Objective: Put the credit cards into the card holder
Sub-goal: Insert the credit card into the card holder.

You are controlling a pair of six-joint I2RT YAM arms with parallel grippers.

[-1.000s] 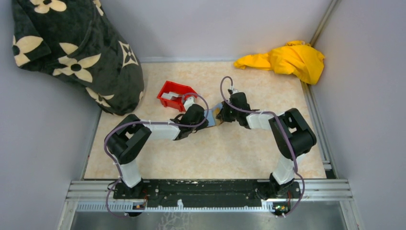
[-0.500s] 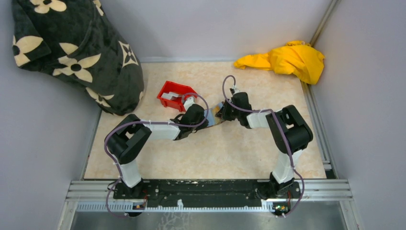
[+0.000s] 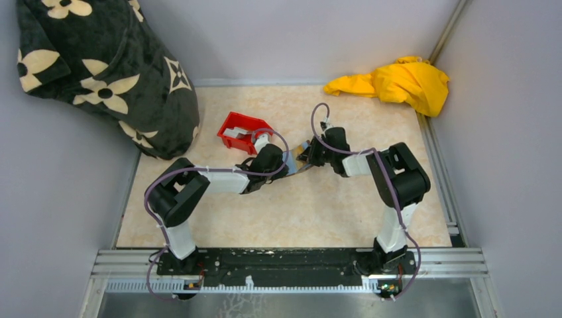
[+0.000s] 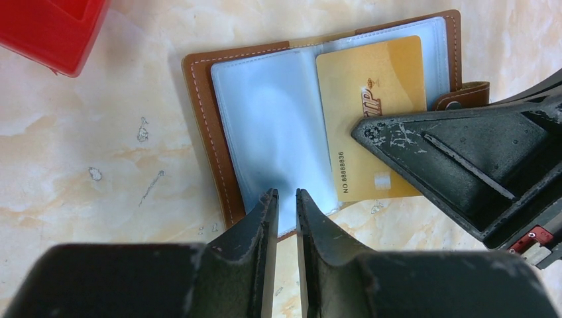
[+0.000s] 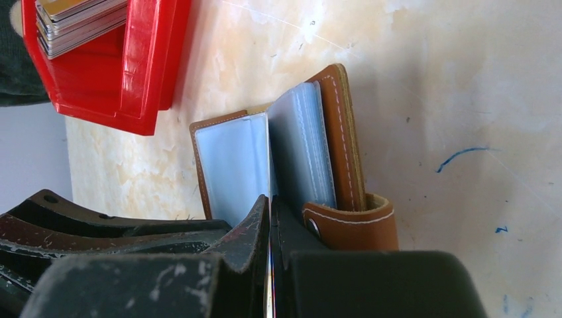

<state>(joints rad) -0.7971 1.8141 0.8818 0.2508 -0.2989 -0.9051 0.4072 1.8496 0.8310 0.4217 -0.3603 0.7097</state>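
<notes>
Left wrist view: right gripper (image 4: 371, 136), clamped on gold plastic card (image 4: 371, 112), at three o'clock of open brown leather holder (image 4: 205, 132); left gripper (image 4: 285, 199), slightly apart, pins its clear sleeve.

Both arms stretched forward from the near edge and bent inward, meeting tip to tip near mid-table. Left claw (image 4: 282, 199) low and nearly closed, a thin slit between its two dark, scuffed fingers (image 4: 255, 225). Right claw (image 5: 270, 212) pressed fully together, coming in from the opposite side, just beside the left one.
</notes>
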